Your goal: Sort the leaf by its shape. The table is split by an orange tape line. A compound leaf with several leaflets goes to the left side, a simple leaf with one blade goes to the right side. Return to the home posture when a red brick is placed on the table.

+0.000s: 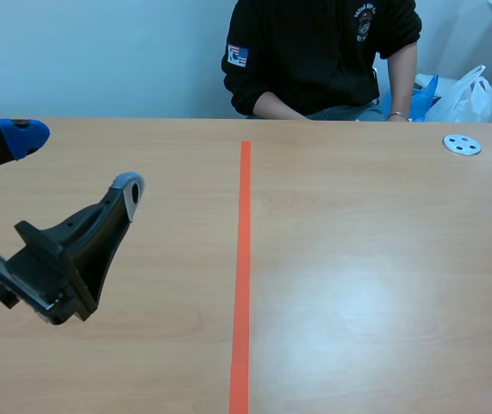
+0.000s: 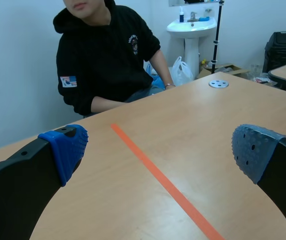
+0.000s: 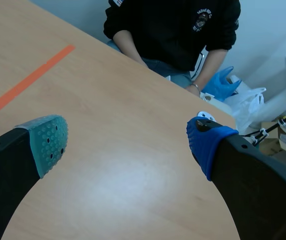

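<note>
On the surface (image 1: 358, 285) no leaf shows in any of the three views, so the task's thing is not yet on the wood or sits out of sight; no red brick either. Judgement: nothing sorted on either side, the sorting itself is all left to do, likely waiting for a leaf to be put down.

Left claw (image 1: 75, 161) open, holds nothing, raised over the left half, well apart from the tape line (image 1: 243, 276). Its pads differ: one bright blue (image 1: 21, 136), one grey (image 1: 129, 184), both soft-looking and dotted, on thick matte black fingers. Right claw (image 3: 126, 142) also open and empty, over the right half, one grey-green pad, one blue; only a sliver of it shows at the scene view's right edge.

Surface is smooth light wood-grain laminate, slight sheen, rounded edge at the far right. Tape is a thin flat orange strip running straight away from the robot, splitting left from right. Small white round disc (image 1: 462, 145) with holes lies flat near the far right corner. Person (image 1: 314, 52) in a black hoodie sits across, arms at the far edge. Crinkly white plastic bag (image 1: 465, 90) behind, off the surface
</note>
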`<act>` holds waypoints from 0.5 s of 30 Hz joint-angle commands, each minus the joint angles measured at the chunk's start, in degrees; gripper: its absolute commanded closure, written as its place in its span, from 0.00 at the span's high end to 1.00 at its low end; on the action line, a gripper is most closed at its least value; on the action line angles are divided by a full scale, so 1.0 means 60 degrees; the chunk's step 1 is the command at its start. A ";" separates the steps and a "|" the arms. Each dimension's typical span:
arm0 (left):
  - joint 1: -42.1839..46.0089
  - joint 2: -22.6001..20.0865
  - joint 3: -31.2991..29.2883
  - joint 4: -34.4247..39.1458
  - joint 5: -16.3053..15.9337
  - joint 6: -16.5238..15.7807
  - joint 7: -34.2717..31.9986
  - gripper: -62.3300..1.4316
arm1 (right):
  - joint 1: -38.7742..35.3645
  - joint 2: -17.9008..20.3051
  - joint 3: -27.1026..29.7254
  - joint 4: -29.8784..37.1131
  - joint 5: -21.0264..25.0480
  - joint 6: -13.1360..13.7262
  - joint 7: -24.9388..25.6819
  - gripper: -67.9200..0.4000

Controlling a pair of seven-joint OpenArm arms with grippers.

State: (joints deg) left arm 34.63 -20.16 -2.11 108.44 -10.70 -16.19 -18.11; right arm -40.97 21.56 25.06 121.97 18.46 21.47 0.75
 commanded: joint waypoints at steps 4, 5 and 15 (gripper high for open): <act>-0.0076 -0.0197 0.0007 0.0131 -0.0022 0.0022 -0.0069 0.99 | 0.0142 -0.0204 0.0117 0.0073 0.0066 -0.0062 -0.0142 0.72; -0.0124 -0.0262 0.0007 0.0131 -0.0022 0.0022 -0.0080 0.99 | 0.0142 -0.0204 0.0117 0.0073 0.0062 -0.0062 -0.0153 0.72; -0.0353 -0.0433 0.0011 0.0113 -0.0029 0.0015 0.0277 0.99 | 0.0164 -0.0208 0.0117 0.0073 0.0062 -0.0062 -0.0579 0.72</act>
State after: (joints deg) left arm 32.23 -22.74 -2.11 108.44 -10.48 -16.21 -15.25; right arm -40.64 20.32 25.06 121.97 18.44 21.47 -3.36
